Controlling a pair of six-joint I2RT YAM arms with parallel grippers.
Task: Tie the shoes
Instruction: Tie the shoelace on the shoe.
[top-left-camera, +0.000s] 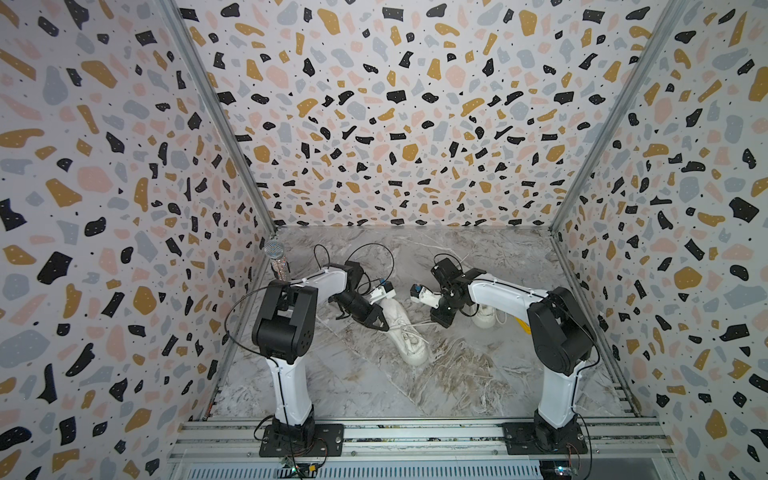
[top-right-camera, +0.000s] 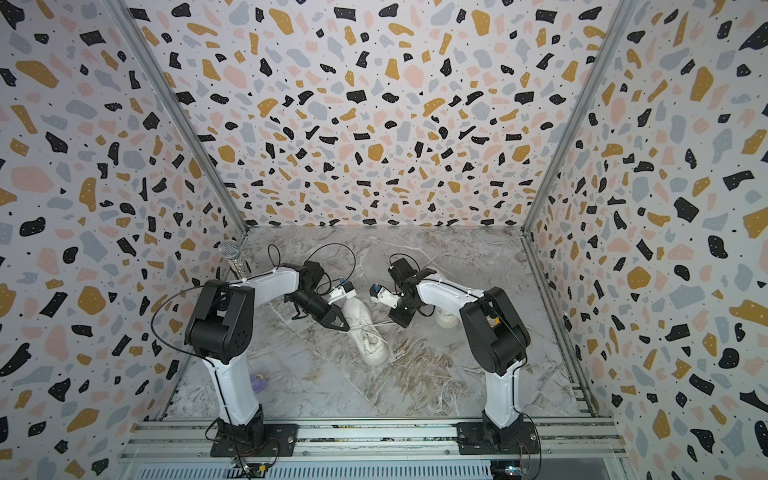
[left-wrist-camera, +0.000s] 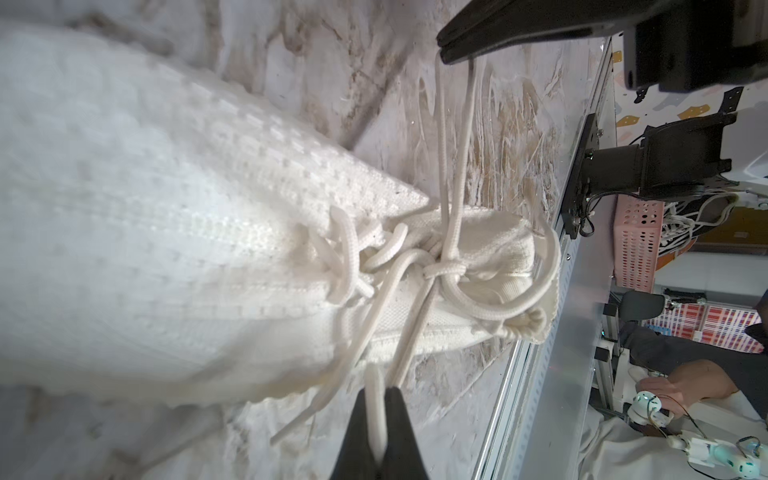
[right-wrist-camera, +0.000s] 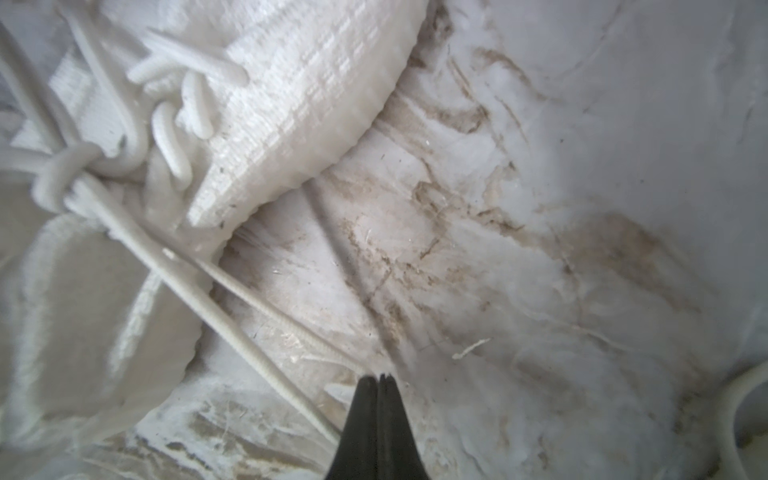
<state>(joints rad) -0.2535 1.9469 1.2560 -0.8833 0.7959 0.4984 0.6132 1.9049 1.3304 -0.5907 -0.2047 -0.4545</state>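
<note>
"So, starting at the lower middle of the left wrist view: the left gripper (left-wrist-camera: 376, 399) is clamped on a doubled loop of lace (left-wrist-camera: 372, 376). What can spoil it?"

"Most likely overpull. The free end (left-wrist-camera: 291, 432) lies lower left of the knot (left-wrist-camera: 444, 270). If the arms draw too far apart, it may slide through, and the bow would collapse into a plain half-knot."

"And the shoe itself?"

"The shoe (top-left-camera: 409, 336) sits at the centre of the marble table (top-left-camera: 374, 386), between the two grippers, with nothing pinning it. An uneven tug could drag or roll it. Its long axis runs from upper left to lower right in both top views. The toe seems to point up toward the back wall (top-left-camera: 399, 124), and the heel opening down toward the rail (top-left-camera: 415, 432)."

"The right side?"

"The right gripper (right-wrist-camera: 377, 379) is pinched tight on two thin strands (left-wrist-camera: 457, 145) running to the knot, and smooth tips could let them slip. Farther right, the second shoe (top-left-camera: 486, 318) is half hidden behind the right arm (top-left-camera: 498, 291), so its laces cannot be judged."
</note>
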